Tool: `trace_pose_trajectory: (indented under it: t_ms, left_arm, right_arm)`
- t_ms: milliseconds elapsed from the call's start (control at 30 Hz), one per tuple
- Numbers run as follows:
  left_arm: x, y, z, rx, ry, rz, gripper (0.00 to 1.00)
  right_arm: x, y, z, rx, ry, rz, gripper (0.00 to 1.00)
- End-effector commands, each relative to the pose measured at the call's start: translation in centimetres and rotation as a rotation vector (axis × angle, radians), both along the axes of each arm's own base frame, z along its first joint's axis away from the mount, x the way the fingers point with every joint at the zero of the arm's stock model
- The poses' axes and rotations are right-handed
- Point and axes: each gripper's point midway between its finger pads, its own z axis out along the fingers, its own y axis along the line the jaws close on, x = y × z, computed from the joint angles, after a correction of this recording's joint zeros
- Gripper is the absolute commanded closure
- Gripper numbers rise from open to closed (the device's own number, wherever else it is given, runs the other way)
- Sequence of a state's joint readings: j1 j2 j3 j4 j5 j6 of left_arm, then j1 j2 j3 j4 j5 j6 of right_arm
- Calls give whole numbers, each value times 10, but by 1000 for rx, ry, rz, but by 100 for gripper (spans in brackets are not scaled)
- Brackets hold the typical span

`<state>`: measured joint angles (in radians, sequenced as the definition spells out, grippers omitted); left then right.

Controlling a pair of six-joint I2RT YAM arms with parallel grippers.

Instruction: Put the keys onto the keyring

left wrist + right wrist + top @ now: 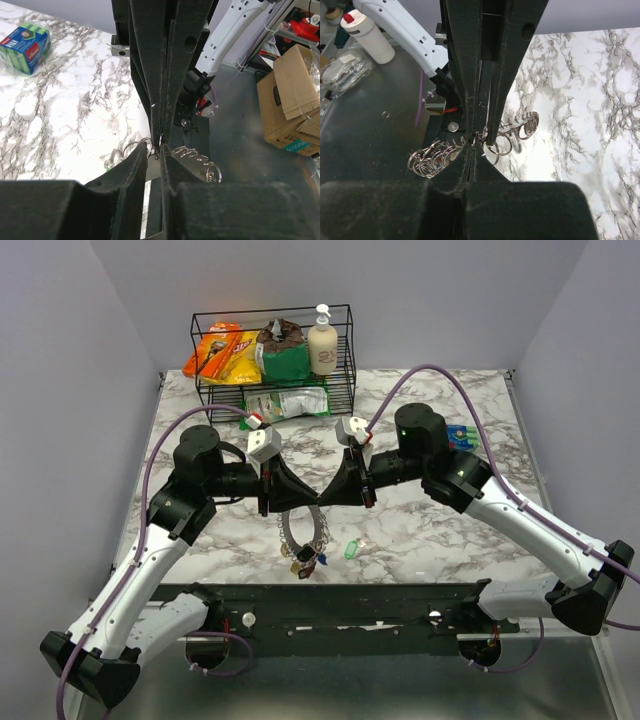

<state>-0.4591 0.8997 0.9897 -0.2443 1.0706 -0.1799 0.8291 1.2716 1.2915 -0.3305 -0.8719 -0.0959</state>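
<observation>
The grey notched keyring [300, 528] hangs above the marble table between both grippers, with several coloured keys [305, 560] dangling from its low end. My left gripper [312, 502] and right gripper [326, 502] meet tip to tip at its top edge. In the left wrist view my left gripper [155, 151] is closing on the flat ring [194, 157]. In the right wrist view my right gripper [472, 146] is shut on the ring's rim [520, 122], with several split rings [427, 160] hanging beside it. One green key [352, 549] lies loose on the table.
A black wire basket [200, 350] with snack packets and a soap bottle [322, 342] stands at the back. A blue-green sponge pack [460, 437] lies at the right and also shows in the left wrist view [25, 42]. A black rail [330, 605] lines the near edge.
</observation>
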Motion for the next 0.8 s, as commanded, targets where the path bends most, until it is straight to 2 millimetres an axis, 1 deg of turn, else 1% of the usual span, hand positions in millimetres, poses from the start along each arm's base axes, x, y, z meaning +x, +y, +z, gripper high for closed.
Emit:
trace_pose_trajectory:
  t_ms: [0,33,67,200,333,467,533,633,667,733,767]
  left_arm:
    - [3,-1,5,10,-10,26,86]
    - [6,-1,4,13,-6,43,91]
    - [7,-2,3,14,-1,50,100]
    - [11,-3,1,20,13,70,100]
    - [13,-3,4,15,0,92,100]
    - [17,-1,7,4,-17,126,100]
    - [19,0,8,4,-21,147,100]
    - [20,1,10,-7,-28,164,100]
    - [20,1,10,-14,-35,164,100]
    - [18,1,12,-29,-33,161,100]
    - [19,1,13,-40,-42,162,100]
  right_arm:
    - [1,1,20,63,-40,1,99]
    - [0,1,20,63,-40,3,99]
    - [1,1,20,62,-39,-3,99]
    - [2,0,23,67,-46,-14,99]
    - [3,0,26,71,-53,-24,99]
    - [10,-3,27,70,-67,-81,99]
    - [14,-5,28,71,-79,-111,93]
    - [18,-11,33,81,-106,-163,79]
    - [19,-15,38,93,-122,-187,72]
    - [21,-18,42,104,-139,-211,64]
    - [21,-21,46,115,-151,-223,55]
